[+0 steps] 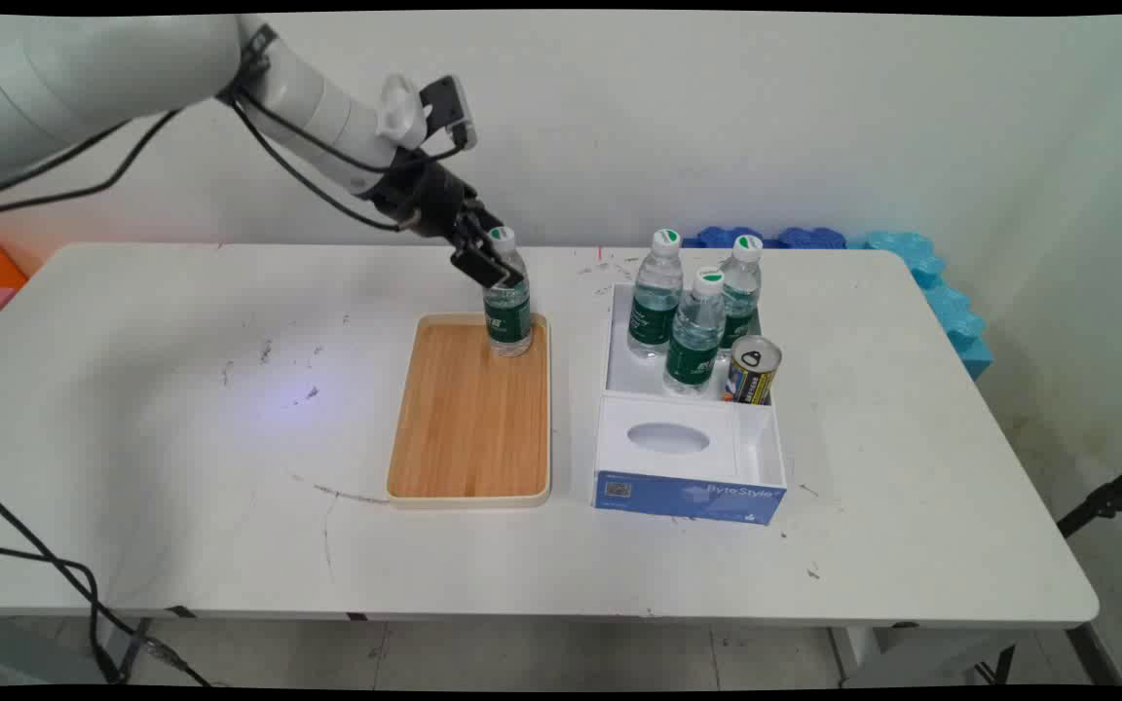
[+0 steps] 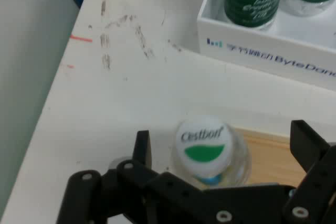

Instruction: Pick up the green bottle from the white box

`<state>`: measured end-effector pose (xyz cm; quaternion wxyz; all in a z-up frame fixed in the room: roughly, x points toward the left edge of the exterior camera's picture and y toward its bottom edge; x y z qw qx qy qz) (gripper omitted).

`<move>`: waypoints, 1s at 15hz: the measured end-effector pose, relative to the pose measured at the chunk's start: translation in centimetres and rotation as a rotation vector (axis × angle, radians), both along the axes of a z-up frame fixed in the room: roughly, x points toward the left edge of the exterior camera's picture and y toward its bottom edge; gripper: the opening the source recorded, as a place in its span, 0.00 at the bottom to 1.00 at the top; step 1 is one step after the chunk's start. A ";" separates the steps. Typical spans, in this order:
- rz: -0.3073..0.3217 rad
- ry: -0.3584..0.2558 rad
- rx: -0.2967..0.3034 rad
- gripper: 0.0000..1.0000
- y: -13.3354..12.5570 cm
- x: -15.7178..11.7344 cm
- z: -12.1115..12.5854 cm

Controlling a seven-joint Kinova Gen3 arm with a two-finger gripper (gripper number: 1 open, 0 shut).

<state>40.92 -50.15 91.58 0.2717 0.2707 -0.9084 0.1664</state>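
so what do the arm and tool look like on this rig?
White arm of rounded tubular links, with black cables looped loosely along it and a small black-and-white module clipped near the wrist. The tool is black, with two fingers on a bare bar linkage with visible pivot pins. No lettering shows on the arm here.

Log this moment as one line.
gripper: open, around green-labelled clear plastic water bottle | bottle: upright on wooden tray | white box: three bottles, one can

Green-labelled bottle [image 1: 506, 310] with white-and-green cap, tan wood-grain tray [image 1: 470, 414], seemingly blue-fronted white box [image 1: 688, 458].
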 end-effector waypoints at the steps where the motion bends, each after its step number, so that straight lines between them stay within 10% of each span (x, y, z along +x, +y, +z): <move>1: -0.008 -0.004 -0.001 1.00 0.1 -0.6 0.8; 15: -0.218 -0.064 -0.003 1.00 -4.6 -10.5 0.8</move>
